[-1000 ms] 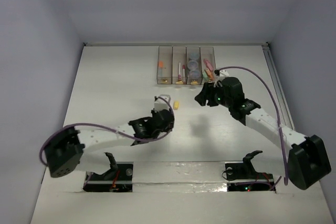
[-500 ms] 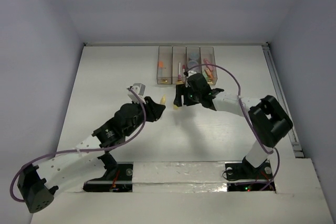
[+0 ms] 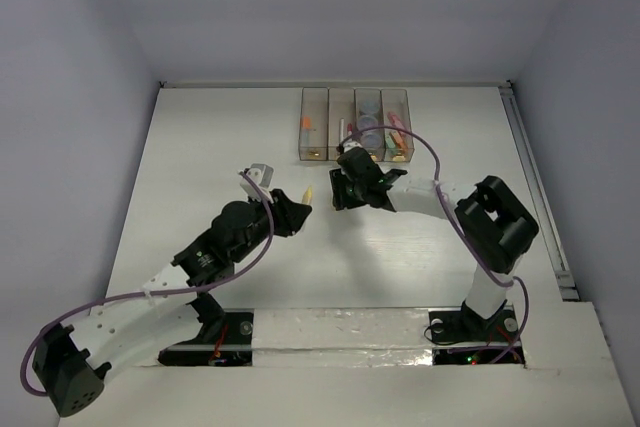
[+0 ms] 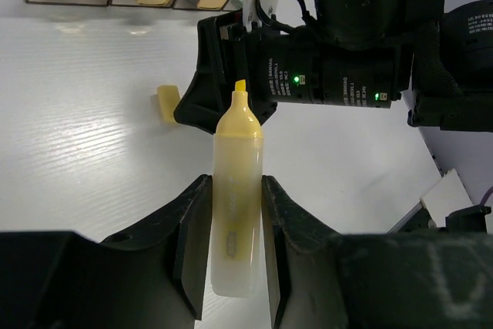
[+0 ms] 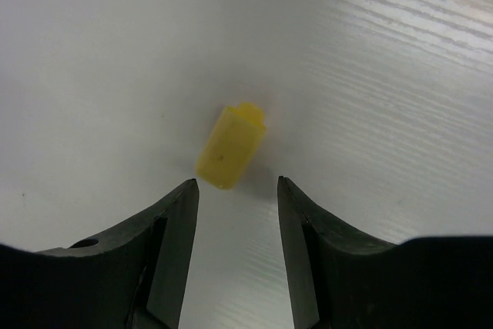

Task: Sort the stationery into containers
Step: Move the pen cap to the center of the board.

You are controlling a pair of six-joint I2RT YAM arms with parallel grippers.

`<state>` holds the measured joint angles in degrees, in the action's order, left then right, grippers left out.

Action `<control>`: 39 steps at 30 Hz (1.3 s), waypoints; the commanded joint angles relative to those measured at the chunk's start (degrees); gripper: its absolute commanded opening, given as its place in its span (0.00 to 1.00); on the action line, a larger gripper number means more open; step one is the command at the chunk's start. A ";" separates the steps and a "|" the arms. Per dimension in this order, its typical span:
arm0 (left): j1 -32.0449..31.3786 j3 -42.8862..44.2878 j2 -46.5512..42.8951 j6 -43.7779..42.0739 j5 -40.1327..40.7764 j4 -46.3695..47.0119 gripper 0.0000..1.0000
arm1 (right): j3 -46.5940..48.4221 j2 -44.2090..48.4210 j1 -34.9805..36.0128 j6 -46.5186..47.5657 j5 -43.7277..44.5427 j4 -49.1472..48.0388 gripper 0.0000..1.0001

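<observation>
The left gripper (image 4: 233, 182) is closed firmly on a yellow highlighter (image 4: 237, 144). Its two fingers press the barrel from both sides, and the uncapped chisel tip points toward the upper middle of the left wrist view. In the top view the highlighter's tip (image 3: 309, 192) sticks out just left of the frame's centre, raised off the white table (image 3: 200, 147).

The right gripper (image 5: 236, 184) points down at the table with its fingers (image 5: 173, 244) parted and nothing between them. A yellow cap (image 5: 231, 146) lies on its side just beyond the fingertips, in line with the gap and touching neither finger. In the left wrist view the cap (image 4: 167, 103) lies on the table left of centre, just beside the right gripper's black body.

The row of four translucent bins (image 3: 314, 105) stands at the upper middle of the top view, near the right gripper. They hold an orange piece (image 3: 306, 125), a pink-and-white marker (image 3: 342, 132), bluish rolls (image 3: 368, 127) and mixed pink, orange and green markers (image 3: 397, 132).
</observation>
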<state>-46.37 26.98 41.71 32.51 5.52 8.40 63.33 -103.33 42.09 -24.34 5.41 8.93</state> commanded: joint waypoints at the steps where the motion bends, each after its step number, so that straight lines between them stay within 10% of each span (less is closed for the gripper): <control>1: 0.23 0.88 -2.16 -1.22 -0.51 2.76 0.00 | 1.71 3.66 2.29 1.92 4.35 1.09 0.48; 8: 0.23 4.65 -4.36 -1.57 0.54 -3.21 0.00 | 2.93 0.50 2.83 1.93 -3.82 -5.49 0.00; 39: 0.23 5.27 -3.04 -1.84 1.25 -3.13 0.00 | -1.19 0.58 2.83 5.00 5.92 -2.43 0.00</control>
<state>-46.37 29.41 39.05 31.48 6.70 3.55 62.87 -105.25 44.66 -20.27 8.67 6.17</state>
